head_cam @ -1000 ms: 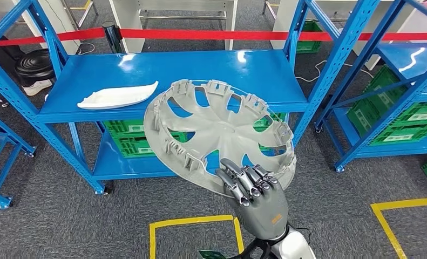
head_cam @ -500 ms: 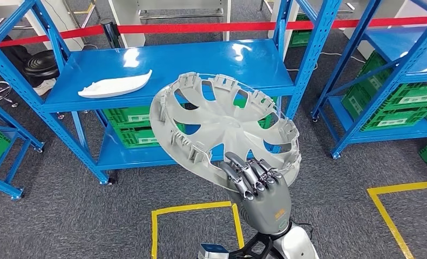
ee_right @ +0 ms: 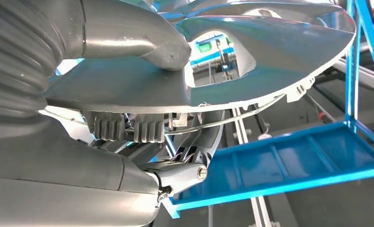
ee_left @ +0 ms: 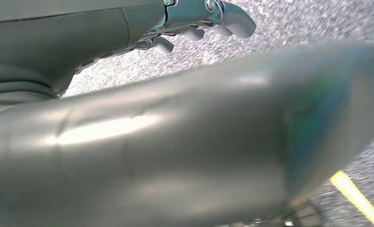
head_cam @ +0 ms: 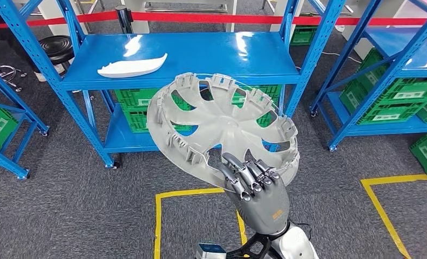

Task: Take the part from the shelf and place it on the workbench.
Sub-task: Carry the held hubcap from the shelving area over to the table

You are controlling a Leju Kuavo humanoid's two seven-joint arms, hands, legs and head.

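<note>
Head view shows you the right hand (head_cam: 257, 195) carrying the grey wheel cover (head_cam: 222, 127) by one spot on its near rim, with the whole disc cantilevered out over the carpet, tilted, clear of the blue shelf (head_cam: 184, 54) and not resting on anything. That is your main risk: all the weight hangs beyond a single edge grip, so any sway while the robot walks could lever the rim out of the hand or twist the cover round in it. The far edge also sticks out wide, and I judge it could clip a blue upright (head_cam: 313, 51) if you turn close to the rack. In the right wrist view the thumb (ee_right: 128, 33) lies on one face of the cover and the darker fingers (ee_right: 189, 161) curl under the rim (ee_right: 251, 101), closed tight on it with no gap showing. The left hand (ee_left: 189, 23) hangs over the carpet, fingers curled in on nothing. The white trim piece (head_cam: 131, 66) lies on the shelf top.
</note>
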